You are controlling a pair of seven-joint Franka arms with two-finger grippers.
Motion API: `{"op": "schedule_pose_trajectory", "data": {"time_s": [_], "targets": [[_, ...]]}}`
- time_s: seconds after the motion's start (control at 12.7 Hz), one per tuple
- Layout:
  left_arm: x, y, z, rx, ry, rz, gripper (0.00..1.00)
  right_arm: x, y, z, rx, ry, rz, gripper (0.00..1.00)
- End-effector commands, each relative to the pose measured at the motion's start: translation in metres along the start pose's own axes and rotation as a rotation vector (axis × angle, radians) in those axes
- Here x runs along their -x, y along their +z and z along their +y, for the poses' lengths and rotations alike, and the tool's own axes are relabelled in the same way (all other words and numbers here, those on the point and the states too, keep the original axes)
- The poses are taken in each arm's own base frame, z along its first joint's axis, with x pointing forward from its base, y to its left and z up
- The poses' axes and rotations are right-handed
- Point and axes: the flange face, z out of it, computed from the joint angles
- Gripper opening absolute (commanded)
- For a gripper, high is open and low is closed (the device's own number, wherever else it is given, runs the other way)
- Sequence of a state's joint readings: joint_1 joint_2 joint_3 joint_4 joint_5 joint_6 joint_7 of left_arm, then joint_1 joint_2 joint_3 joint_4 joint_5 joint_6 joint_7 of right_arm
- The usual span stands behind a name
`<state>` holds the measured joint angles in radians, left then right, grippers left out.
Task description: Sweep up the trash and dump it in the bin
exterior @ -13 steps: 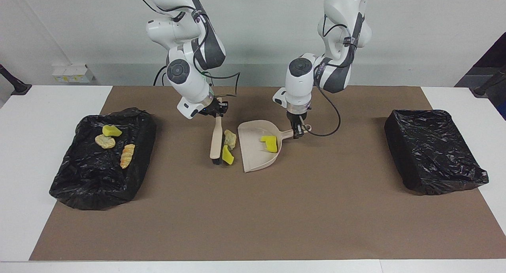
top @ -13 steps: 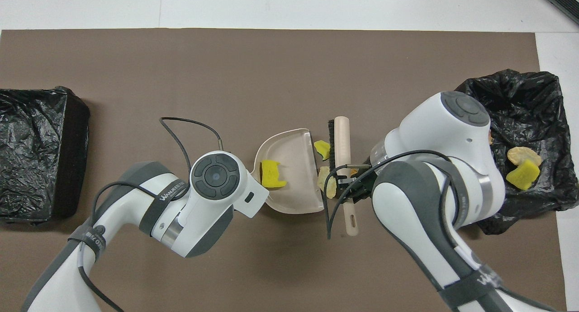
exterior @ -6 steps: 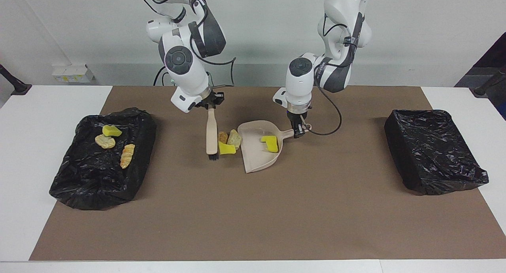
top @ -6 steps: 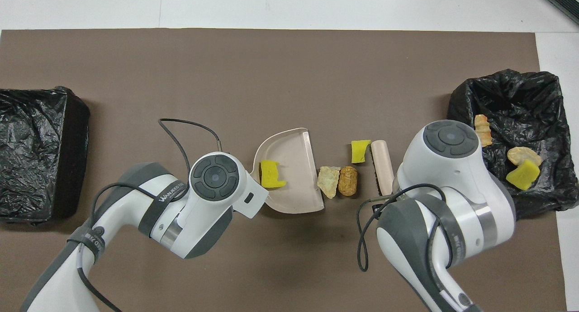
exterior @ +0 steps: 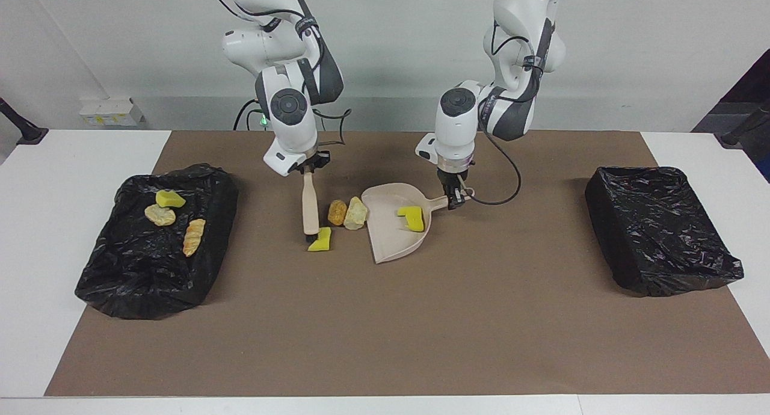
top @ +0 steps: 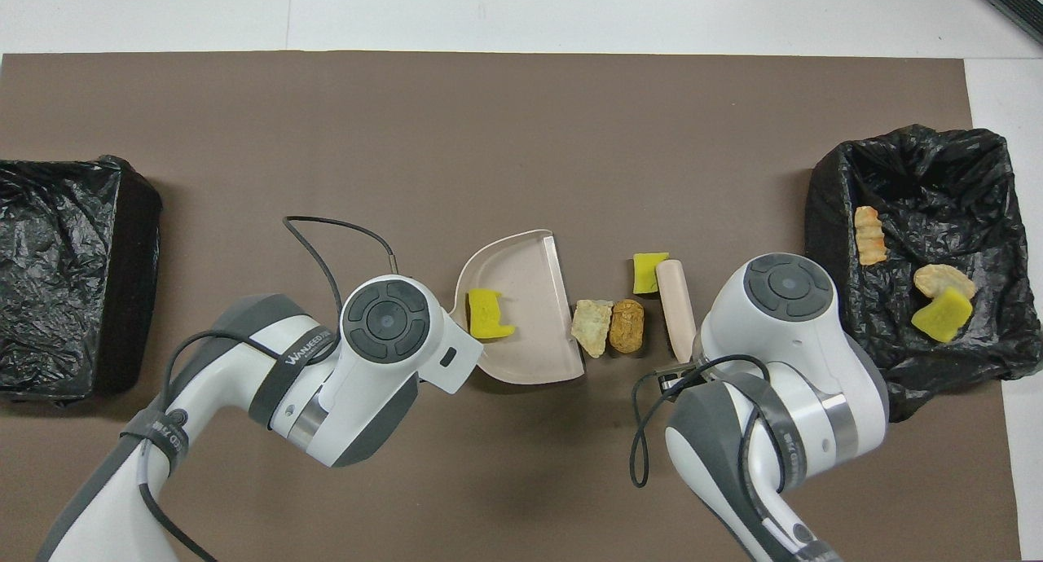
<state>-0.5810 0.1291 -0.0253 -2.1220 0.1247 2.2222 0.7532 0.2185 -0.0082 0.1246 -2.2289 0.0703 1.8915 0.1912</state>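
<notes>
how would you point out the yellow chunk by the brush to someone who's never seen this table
Find the beige dustpan mid-mat. Beside its open mouth lie three chunks. The yellow chunk sits at the brush tip, bright yellow, apart from the orange-brown and pale pair.

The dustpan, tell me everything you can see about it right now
The dustpan is pale beige and looks like plastic, with a rounded raised back wall and a flat open lip. It sits on the brown mat mid-table, its lip facing the right arm's end. The left gripper is shut on its short handle. One bright yellow chunk lies inside; a pale beige chunk lies by its lip.
</notes>
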Motion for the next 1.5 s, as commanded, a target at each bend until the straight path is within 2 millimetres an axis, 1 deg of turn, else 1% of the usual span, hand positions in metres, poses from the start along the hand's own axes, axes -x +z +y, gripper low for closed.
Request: {"op": "schedule_pose_trajectory", "data": {"time_s": [0.0, 0.08, 0.16, 0.24, 0.32, 0.4, 0.47, 0.55, 0.63, 0.71, 0.79, 0.87, 0.95, 1.03, 1.11, 1.19, 1.26, 1.34, 1.42], "targets": [[0.010, 0.000, 0.009, -0.015, -0.010, -0.006, 0.00, -0.003, 0.003, -0.028, -0.158, -0.039, 0.023, 0.00], [0.011, 0.001, 0.008, -0.013, -0.014, -0.007, 0.00, -0.004, 0.004, -0.047, -0.227, -0.042, 0.031, 0.00], [0.012, 0.001, 0.007, -0.013, -0.017, -0.007, 0.00, -0.004, -0.001, -0.065, -0.299, -0.033, 0.034, 0.00], [0.013, 0.001, 0.006, -0.014, -0.018, -0.006, 0.00, -0.005, -0.009, -0.078, -0.356, -0.020, 0.033, 0.00], [0.013, 0.001, 0.006, -0.014, -0.018, -0.006, 0.00, -0.006, -0.017, -0.087, -0.402, -0.006, 0.032, 0.00], [0.013, 0.002, 0.006, -0.012, -0.018, -0.007, 0.00, -0.010, -0.034, -0.091, -0.424, 0.015, 0.050, 0.00], [0.013, 0.001, 0.006, -0.014, -0.018, -0.005, 0.00, -0.008, -0.049, -0.092, -0.413, 0.030, 0.051, 0.00], [0.013, 0.001, 0.005, -0.016, -0.017, -0.002, 0.00, -0.003, -0.057, -0.088, -0.356, 0.023, 0.025, 0.00], [0.013, 0.001, 0.005, -0.016, -0.014, -0.002, 0.00, -0.004, -0.074, -0.085, -0.264, -0.007, 0.034, 0.00], [0.013, 0.001, 0.005, -0.016, -0.012, -0.002, 0.00, -0.006, -0.081, -0.083, -0.161, -0.024, 0.044, 0.00], [0.013, 0.001, 0.004, -0.020, -0.012, 0.002, 0.00, -0.009, -0.082, -0.078, -0.094, -0.042, 0.057, 0.00], [0.014, 0.001, 0.003, -0.022, -0.013, 0.004, 0.00, -0.013, -0.079, -0.073, -0.079, -0.056, 0.065, 0.00], [0.014, 0.001, 0.003, -0.024, -0.013, 0.006, 0.00, -0.013, -0.077, -0.073, -0.060, -0.098, 0.058, 0.00], [0.014, 0.001, 0.003, -0.025, -0.013, 0.008, 0.00, -0.014, -0.064, -0.070, -0.014, -0.123, 0.044, 0.00], [0.013, 0.001, 0.003, -0.025, -0.013, 0.008, 0.00, -0.014, -0.041, -0.069, -0.004, -0.122, 0.009, 0.00], [0.014, 0.000, 0.003, -0.026, -0.015, 0.009, 0.00, -0.008, -0.025, -0.077, -0.005, -0.122, -0.003, 0.00], [0.014, 0.000, 0.003, -0.026, -0.015, 0.009, 0.00, 0.002, -0.018, -0.095, -0.029, -0.129, -0.007, 0.00], [0.013, 0.001, 0.003, -0.025, -0.015, 0.008, 0.00, 0.008, -0.020, -0.101, -0.070, -0.103, -0.016, 0.00], [0.014, 0.000, 0.003, -0.026, -0.017, 0.009, 0.00, 0.013, -0.014, -0.107, -0.130, -0.071, -0.041, 0.00]]}}
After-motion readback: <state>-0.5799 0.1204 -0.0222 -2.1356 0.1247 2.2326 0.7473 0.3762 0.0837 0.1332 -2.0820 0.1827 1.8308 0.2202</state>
